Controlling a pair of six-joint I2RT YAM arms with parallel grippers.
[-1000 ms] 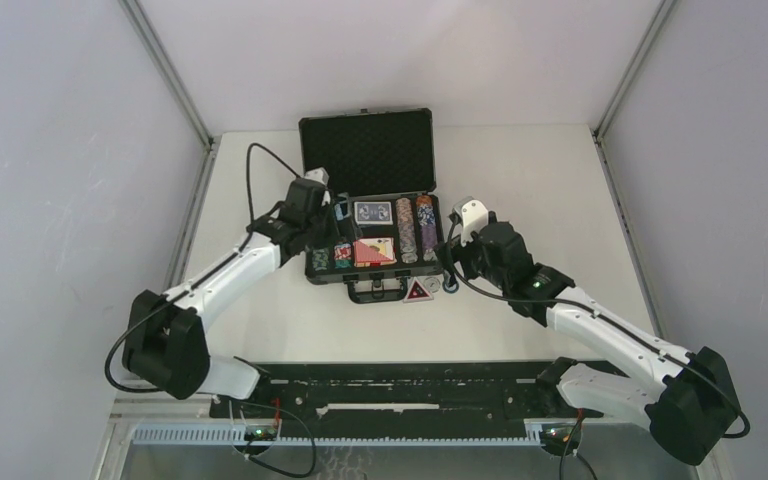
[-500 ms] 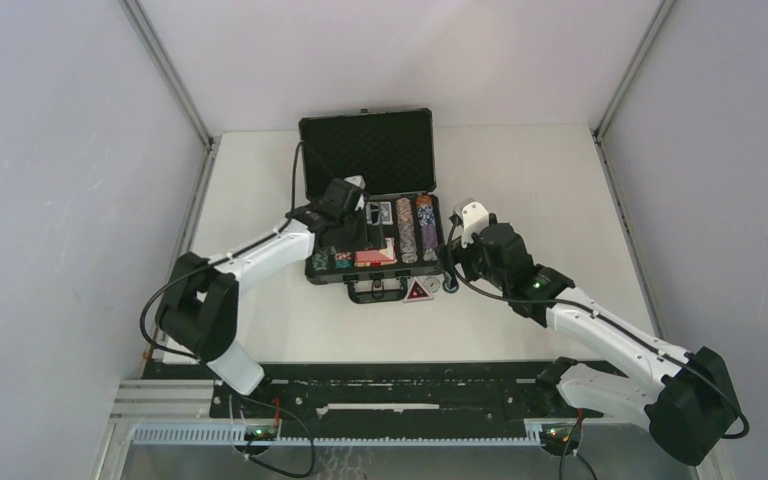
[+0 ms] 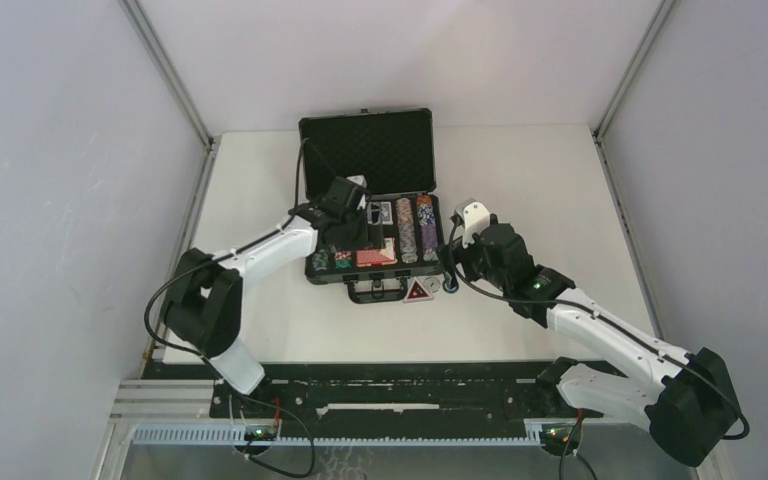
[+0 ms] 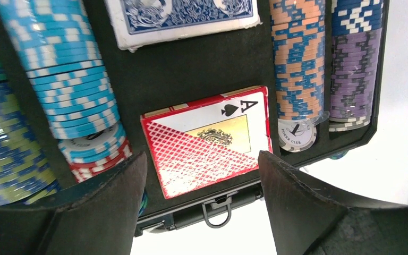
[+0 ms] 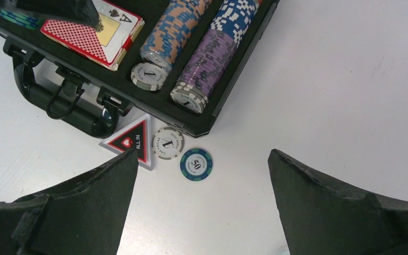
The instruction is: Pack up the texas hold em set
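Grey walls enclose a white, matte worktop (image 3: 560, 180), and the black hard briefcase (image 3: 368, 152) sits open at its middle toward the far edge, lid upright and showing egg-crate foam, handle (image 5: 58, 101) facing the arms. The left gripper (image 4: 202, 175) hangs over the case's near half, jaws spread and empty. The right gripper (image 5: 202, 159) hovers off the case's near right corner, jaws spread wide with nothing between them. In the foam tray lie ribbed rows of edge-striped chips: a light blue row (image 4: 69, 69), an orange and blue row (image 4: 297, 58), and a purple row (image 4: 353, 64) capped with blue. The flat blue deck (image 4: 186, 16) lies farther back, and the red deck (image 4: 207, 141), with an ace of spades on its box, sits slightly askew in its slot, just under the left jaws. Three small pieces lie loose on the worktop against the case's front wall: a triangular ALL IN button (image 5: 130, 141), a white 1 chip (image 5: 168, 143) touching it, and a blue-green 50 chip (image 5: 196, 164) just beside that. Their line runs across the right jaws' gap, directly below them, so the right arm looks much the nearer for gathering them. Being thin, flat discs, they will likely be awkward to pinch.
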